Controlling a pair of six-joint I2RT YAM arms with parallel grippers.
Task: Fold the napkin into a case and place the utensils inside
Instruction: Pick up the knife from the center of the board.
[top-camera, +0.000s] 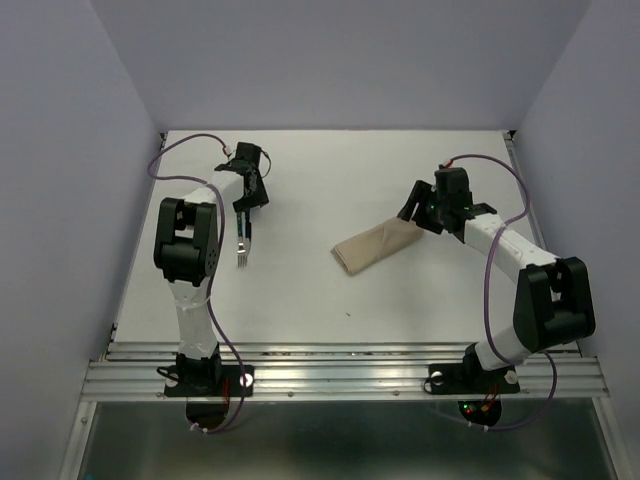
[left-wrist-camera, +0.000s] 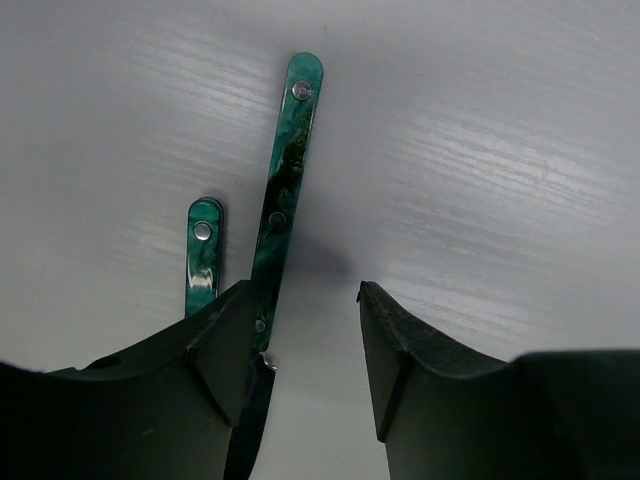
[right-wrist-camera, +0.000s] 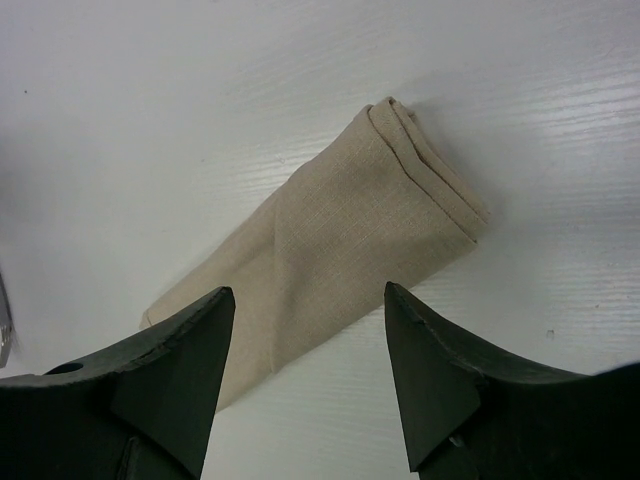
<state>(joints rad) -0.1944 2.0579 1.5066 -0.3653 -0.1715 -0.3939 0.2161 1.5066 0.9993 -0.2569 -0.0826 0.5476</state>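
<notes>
The napkin (top-camera: 375, 246) lies folded into a narrow beige case (right-wrist-camera: 340, 250), slanting across the table's right half. My right gripper (top-camera: 412, 214) hovers over its upper right end, open (right-wrist-camera: 308, 288), with the cloth below the gap and nothing held. At the left lie the utensils: a fork (top-camera: 243, 250) with its tines toward the near edge, and two dark green handles, a long one (left-wrist-camera: 285, 180) and a shorter one (left-wrist-camera: 203, 255), side by side. My left gripper (top-camera: 244, 207) stands open (left-wrist-camera: 304, 287) over them. The long handle runs along its left finger's inner face, ungripped.
White table with purple walls on three sides. A metal rail (top-camera: 340, 370) carries both arm bases at the near edge. Purple cables loop from each arm.
</notes>
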